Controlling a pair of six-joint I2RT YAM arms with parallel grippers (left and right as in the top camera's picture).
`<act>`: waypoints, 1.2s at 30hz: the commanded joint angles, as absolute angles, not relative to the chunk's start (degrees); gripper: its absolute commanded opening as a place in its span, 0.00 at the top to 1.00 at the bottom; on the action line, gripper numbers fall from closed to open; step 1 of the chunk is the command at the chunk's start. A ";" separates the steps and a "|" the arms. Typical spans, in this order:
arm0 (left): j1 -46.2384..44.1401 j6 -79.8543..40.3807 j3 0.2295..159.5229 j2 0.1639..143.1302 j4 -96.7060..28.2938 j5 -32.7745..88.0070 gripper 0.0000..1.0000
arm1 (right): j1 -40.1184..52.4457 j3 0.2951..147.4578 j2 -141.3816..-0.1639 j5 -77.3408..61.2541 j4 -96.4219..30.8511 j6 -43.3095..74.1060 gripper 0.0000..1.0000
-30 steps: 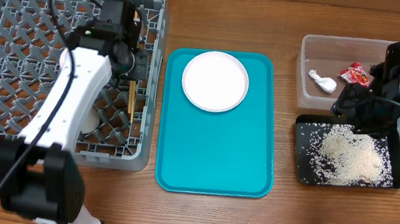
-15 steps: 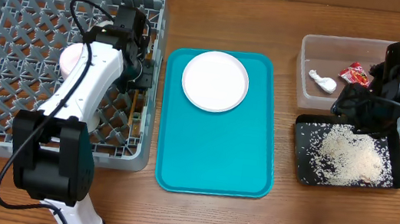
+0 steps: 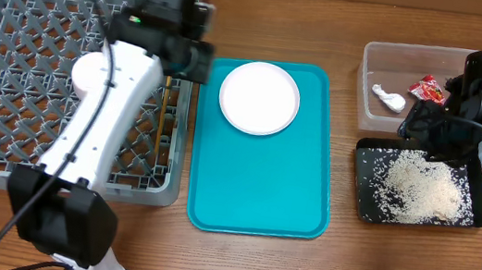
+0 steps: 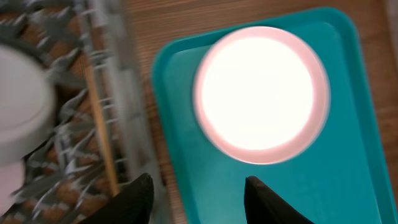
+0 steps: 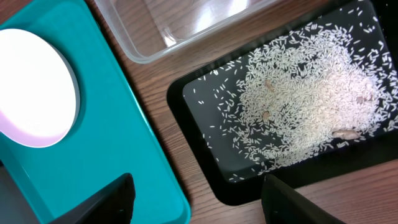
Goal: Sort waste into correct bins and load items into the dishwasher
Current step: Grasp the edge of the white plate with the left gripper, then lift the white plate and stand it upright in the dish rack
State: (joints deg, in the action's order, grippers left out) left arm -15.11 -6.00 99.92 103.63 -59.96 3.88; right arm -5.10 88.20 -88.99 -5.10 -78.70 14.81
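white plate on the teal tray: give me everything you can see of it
The white plate is round, plain and smooth, with a low raised rim. The material looks like glazed ceramic or hard plastic, but I cannot tell which. It is empty and lies flat, right way up, on the far end of the teal tray, inside the tray's lip. Only the tray touches it. The left gripper is open near its left edge, clear of it. The left wrist view of the plate is blurred.
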 commanded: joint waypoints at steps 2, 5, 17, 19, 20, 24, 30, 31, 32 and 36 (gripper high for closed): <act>-23.14 -1.26 100.92 105.45 -57.82 3.07 0.37 | -5.13 89.73 -87.44 -4.56 -78.56 14.57 0.32; -28.40 1.15 100.90 109.16 -56.01 2.31 0.35 | -5.13 89.73 -87.44 -4.56 -78.59 14.57 0.32; -36.84 4.10 100.90 127.44 -50.78 -2.04 0.37 | -5.13 89.73 -87.44 -4.56 -78.59 14.57 0.32; -36.84 4.10 100.90 129.23 -50.72 -2.09 0.40 | -5.13 89.73 -87.44 -4.56 -78.63 14.57 0.31; -36.82 4.10 100.90 129.95 -50.72 -2.07 0.44 | -5.13 89.73 -87.44 -4.56 -78.63 14.57 0.31; -36.93 3.57 100.99 130.52 -51.37 -1.93 0.96 | -5.13 89.73 -87.44 -4.56 -78.74 14.57 0.31; -37.15 -1.80 104.25 128.09 -55.88 -1.26 0.96 | -5.13 89.73 -87.44 -4.54 -78.78 14.57 0.31; -37.15 -2.87 105.32 127.35 -57.23 -0.80 0.96 | -5.13 89.73 -87.44 -4.54 -78.83 14.57 0.31; -37.01 -3.88 106.69 126.32 -58.67 0.03 0.96 | -5.13 89.73 -87.44 -4.54 -78.85 14.55 0.32; -35.51 -6.87 111.11 120.88 -61.67 3.40 0.96 | -5.13 89.73 -87.44 -4.54 -78.81 14.55 0.31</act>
